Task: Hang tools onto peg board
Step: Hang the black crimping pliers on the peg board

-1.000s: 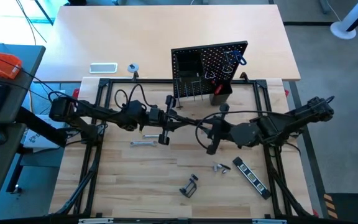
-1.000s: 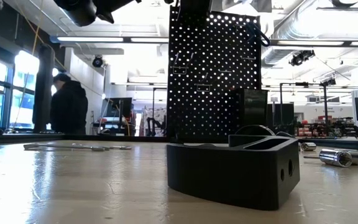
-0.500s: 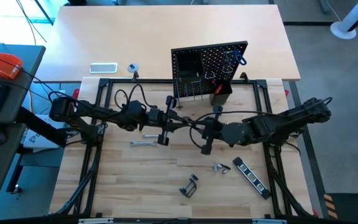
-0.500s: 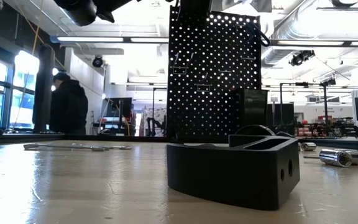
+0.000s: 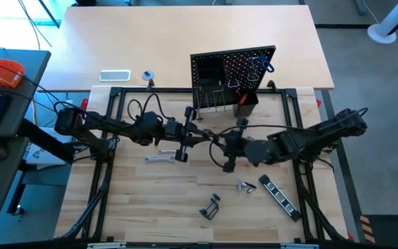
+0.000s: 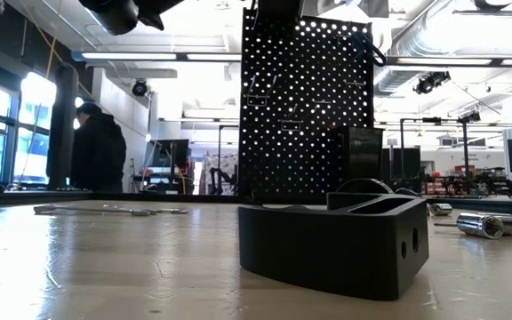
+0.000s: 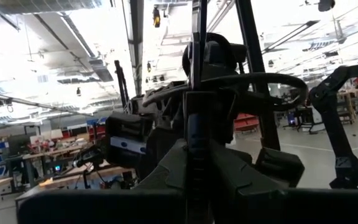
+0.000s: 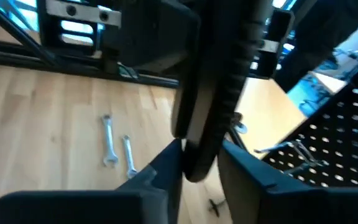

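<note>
A black tool with a ribbed handle [image 8: 222, 93] hangs in the air over the table's middle, between my two grippers. My left gripper [image 5: 185, 136] is shut on its thin end. My right gripper [image 5: 228, 149] faces it from the table's right, open, with one finger on each side of the handle's rounded end [image 8: 194, 169]. The peg board [image 5: 233, 76] stands upright at the table's far side, with a few tools on its hooks and a small black bin [image 5: 244, 105] on its front. Two silver wrenches [image 5: 159, 156] lie flat on the table. My left gripper pinches the tool's thin dark shaft [image 7: 194, 118] between its two fingers, which lie along the shaft and come level from the table's left. The tool is lifted clear of the table and sticks out toward the right gripper. My right gripper's fingers [image 8: 163, 171] stand close beside the handle's end; I cannot tell whether they touch it.
A black clamp [image 5: 211, 206], a small socket piece [image 5: 246, 185] and a black striped bar [image 5: 278, 194] lie on the near right of the table. A white flat rectangle [image 5: 115, 75] and a small tape roll [image 5: 148, 75] lie beyond the frame. A person [image 6: 96, 147] stands far behind the table.
My right gripper has crept toward the table's left, closer to the left gripper and the tool that it holds. The left gripper and the tool have kept still.
</note>
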`<state>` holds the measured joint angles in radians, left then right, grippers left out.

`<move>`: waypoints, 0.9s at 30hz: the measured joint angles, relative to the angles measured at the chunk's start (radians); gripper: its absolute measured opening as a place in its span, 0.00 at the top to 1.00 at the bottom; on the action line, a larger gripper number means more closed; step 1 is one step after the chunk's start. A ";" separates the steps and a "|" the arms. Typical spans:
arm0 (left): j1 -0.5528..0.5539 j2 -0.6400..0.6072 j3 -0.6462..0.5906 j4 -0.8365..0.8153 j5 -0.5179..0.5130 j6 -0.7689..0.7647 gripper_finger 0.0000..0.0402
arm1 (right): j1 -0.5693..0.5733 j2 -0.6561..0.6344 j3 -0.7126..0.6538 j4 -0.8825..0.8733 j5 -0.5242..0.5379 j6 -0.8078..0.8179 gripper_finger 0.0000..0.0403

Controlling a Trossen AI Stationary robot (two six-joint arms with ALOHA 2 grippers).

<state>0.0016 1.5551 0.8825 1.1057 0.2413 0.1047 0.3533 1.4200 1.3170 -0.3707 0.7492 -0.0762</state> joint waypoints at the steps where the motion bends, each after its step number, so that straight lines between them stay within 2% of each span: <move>1: 0.003 0.000 0.000 0.000 0.002 0.000 0.94 | 0.007 -0.002 0.000 -0.006 0.014 0.001 0.73; 5: 0.006 0.000 0.000 -0.002 0.007 -0.002 0.94 | 0.036 -0.019 0.000 -0.037 0.047 0.035 0.61; 9: 0.015 0.000 0.000 -0.011 0.012 -0.002 0.94 | 0.058 -0.051 0.000 -0.103 0.053 0.103 0.55; 14: 0.023 0.000 -0.001 -0.084 0.002 0.021 0.94 | 0.100 -0.092 0.001 -0.260 0.114 0.236 0.54; 20: 0.023 0.012 -0.003 -0.231 -0.074 0.064 0.94 | 0.165 -0.120 0.002 -0.489 0.198 0.452 0.54; 27: 0.023 0.160 -0.003 -0.159 -0.106 -0.035 0.94 | 0.231 -0.120 0.002 -0.646 0.273 0.628 0.54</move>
<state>0.0250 1.7148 0.8791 0.9469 0.1353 0.0692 0.5841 1.2999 1.3193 -1.0170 1.0225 0.5514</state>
